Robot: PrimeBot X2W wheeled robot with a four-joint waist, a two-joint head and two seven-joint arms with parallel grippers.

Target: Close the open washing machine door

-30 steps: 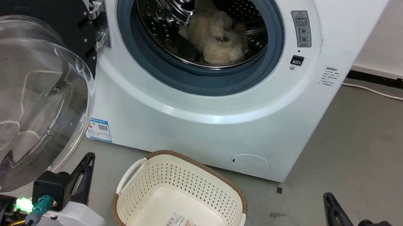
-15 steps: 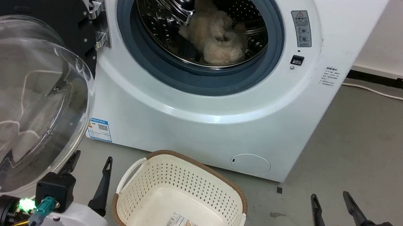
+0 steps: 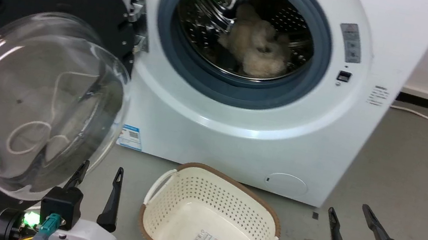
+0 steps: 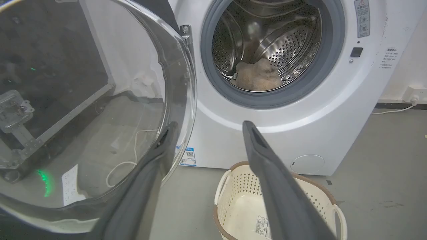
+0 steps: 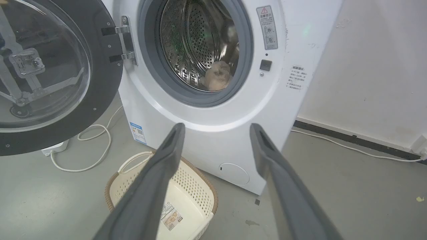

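Where the left gripper point(image 3: 101, 167) sits low, its two long dark fingers spread and empty, the large round washing machine door point(image 3: 33, 94) stands swung wide open just ahead of its left finger; whether the two touch cannot be told. Door: wide glossy black rim, bulging clear glass bowl, bright metal hinge point(image 3: 137, 20).

Right gripper point(image 3: 348, 208): fingers likewise apart, holding nothing, well apart from the door.

White box-shaped front-loading washing machine point(image 3: 237, 137): ahead of both grippers. Smooth front, matte grey rubber ring point(image 3: 236, 93), perforated steel drum point(image 3: 216, 3) holding a fluffy beige bundle point(image 3: 258, 49).

Cream perforated plastic basket with a brown rim point(image 3: 206, 190): on the grey floor between the grippers, just beside the left gripper's right finger.

Wrist views add, through the glass, a dark case with metal edging and a latch point(image 4: 13, 106). Right wrist view adds a looped white cable point(image 5: 96, 146) running to a small white block point(image 5: 55, 148) on the floor beneath the door.
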